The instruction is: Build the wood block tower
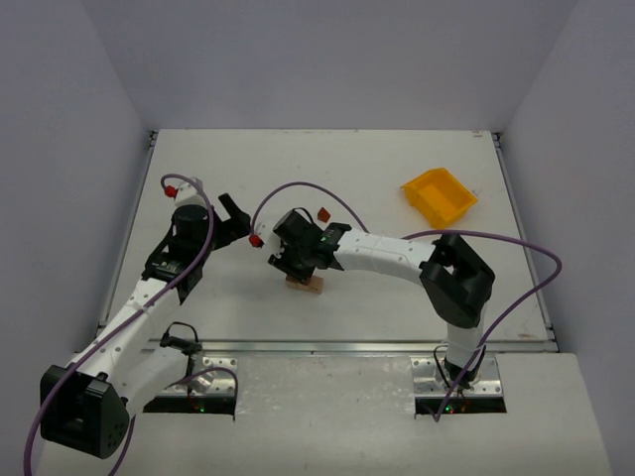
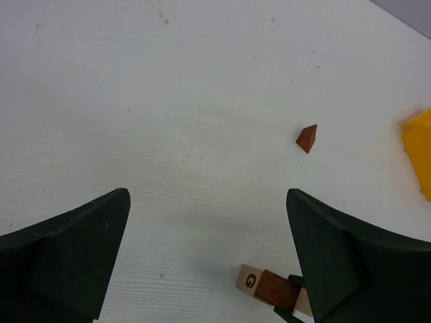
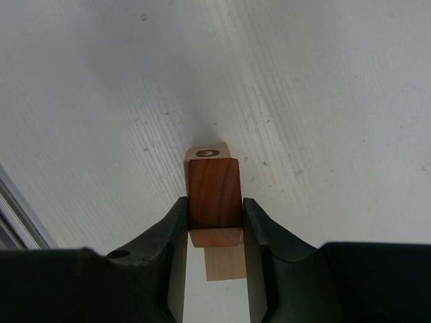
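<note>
From above, the wood block tower (image 1: 308,286) sits central on the worktop (image 1: 397,307), beneath the right pincer (image 1: 298,266). The left wrist view shows the left pincer (image 2: 209,262) spread and empty. In the right wrist view, a skewed release could topple the stack: the right pincer pinches its reddish-brown block (image 3: 214,195) over pale tan ones.

One yellow plastic bin (image 1: 439,193) sits toward the far right corner of the tabletop. One small reddish-brown triangular wooden block (image 2: 306,138) lies alone near the middle. One reddish-brown rectangular wooden block (image 3: 214,192) rests on a pale tan wooden block marked G (image 3: 207,153), closer to the near edge. Pale wood shows at both ends, and whether it is one block or two cannot be told. Two robot arms stand at the near edge, the left arm (image 1: 139,297) and the right arm (image 1: 382,253).
</note>
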Controlling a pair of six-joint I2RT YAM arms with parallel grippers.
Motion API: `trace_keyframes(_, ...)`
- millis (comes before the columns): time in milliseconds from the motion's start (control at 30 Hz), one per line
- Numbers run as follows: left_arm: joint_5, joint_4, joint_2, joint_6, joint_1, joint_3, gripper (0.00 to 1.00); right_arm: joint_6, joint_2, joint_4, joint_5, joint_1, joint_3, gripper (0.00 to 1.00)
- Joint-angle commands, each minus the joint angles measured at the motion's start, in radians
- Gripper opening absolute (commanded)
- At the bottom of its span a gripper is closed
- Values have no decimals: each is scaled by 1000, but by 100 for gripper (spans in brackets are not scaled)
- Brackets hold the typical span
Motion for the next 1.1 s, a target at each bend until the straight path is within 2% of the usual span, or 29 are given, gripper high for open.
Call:
trace_keyframes(0, 11, 30, -14, -2, -1, 12, 100, -8, -5, 33, 6, 9, -1, 13)
trace_keyframes(267, 11, 29, -11, -2, -1, 10, 100, -19, -15, 35, 6, 12, -11, 19)
trace_keyframes(367, 13, 30, -12, -2, -1, 10, 100, -19, -17, 35, 6, 13, -13, 30)
trace_keyframes(467, 11, 30, -12, -2, -1, 10, 100, -19, -18, 29, 6, 15, -10, 48)
trace_keyframes(567, 10, 30, -12, -2, -1, 10, 100, -20, -16, 20, 6, 16, -4, 56)
trace_keyframes(867, 13, 32, -8, -4, -1, 10, 100, -35, -42, 51, 31, 19, -13, 67)
trace_keyframes(933, 10, 32, -6, -4, -1, 12, 100, -40, -54, 64, 51, 19, -2, 73)
trace_keyframes(967, 9, 32, -8, -4, 0, 11, 100, -44, -62, 68, 55, 19, 0, 79)
trace_keyframes(1000, 8, 32, -9, -4, 0, 10, 100, -50, -75, 81, 56, 19, 6, 91)
trace_keyframes(1033, 7, 31, -9, -4, -1, 10, 100, -56, -86, 95, 52, 19, 14, 99)
trace_keyframes(1067, 6, 30, -10, -4, -1, 9, 100, -61, -93, 107, 47, 19, 22, 99)
